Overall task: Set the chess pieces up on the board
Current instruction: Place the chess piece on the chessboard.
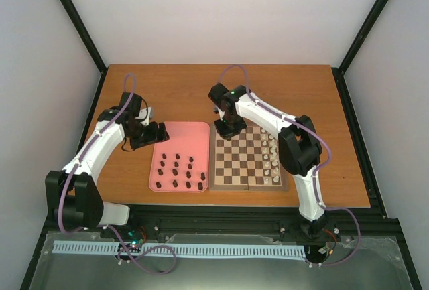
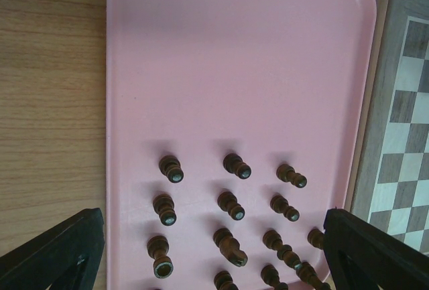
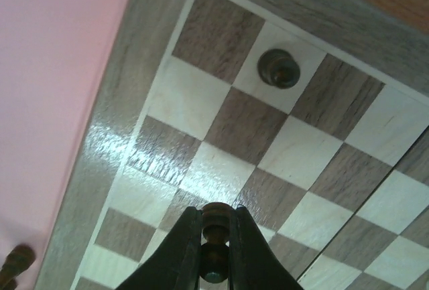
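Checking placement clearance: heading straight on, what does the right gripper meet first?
The right gripper's held chess piece would probably touch a bare square of the board first; depth unclear.

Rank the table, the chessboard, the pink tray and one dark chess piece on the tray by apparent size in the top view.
1. Table
2. Chessboard, only slightly wider than the tray, so nearly alike
3. Pink tray
4. Dark chess piece, by far the smallest
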### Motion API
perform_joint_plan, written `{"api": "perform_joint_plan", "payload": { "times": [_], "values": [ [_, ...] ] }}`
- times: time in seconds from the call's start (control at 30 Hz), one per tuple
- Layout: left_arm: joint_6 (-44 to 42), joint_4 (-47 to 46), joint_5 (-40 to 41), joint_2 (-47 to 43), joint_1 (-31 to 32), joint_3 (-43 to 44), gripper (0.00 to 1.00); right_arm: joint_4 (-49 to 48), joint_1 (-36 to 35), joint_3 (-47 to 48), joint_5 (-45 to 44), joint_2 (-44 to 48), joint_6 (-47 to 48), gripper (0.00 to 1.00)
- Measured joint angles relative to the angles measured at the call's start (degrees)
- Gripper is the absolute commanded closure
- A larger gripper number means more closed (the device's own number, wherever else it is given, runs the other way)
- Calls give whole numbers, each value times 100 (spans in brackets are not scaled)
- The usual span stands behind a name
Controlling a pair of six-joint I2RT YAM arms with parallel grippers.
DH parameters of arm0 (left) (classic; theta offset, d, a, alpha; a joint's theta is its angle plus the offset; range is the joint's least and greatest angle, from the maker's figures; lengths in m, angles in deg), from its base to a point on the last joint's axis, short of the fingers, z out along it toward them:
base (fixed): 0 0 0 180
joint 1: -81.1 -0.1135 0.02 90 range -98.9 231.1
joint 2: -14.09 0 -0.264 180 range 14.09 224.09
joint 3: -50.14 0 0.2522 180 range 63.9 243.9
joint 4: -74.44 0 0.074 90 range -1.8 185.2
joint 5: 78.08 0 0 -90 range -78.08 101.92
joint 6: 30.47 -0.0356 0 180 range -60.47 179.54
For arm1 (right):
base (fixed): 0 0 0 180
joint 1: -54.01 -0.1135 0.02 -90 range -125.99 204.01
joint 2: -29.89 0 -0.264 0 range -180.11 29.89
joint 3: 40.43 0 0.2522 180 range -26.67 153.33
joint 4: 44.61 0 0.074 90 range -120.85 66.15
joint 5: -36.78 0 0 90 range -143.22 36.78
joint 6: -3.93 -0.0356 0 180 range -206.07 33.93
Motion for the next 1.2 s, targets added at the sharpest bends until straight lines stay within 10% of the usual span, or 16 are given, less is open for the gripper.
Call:
{"api": "perform_joint_plan", "payload": {
  "times": [1.2],
  "values": [
    [0, 4, 2, 197, 0, 96, 0, -800, 286, -122, -114, -341, 162, 94]
  ]
}}
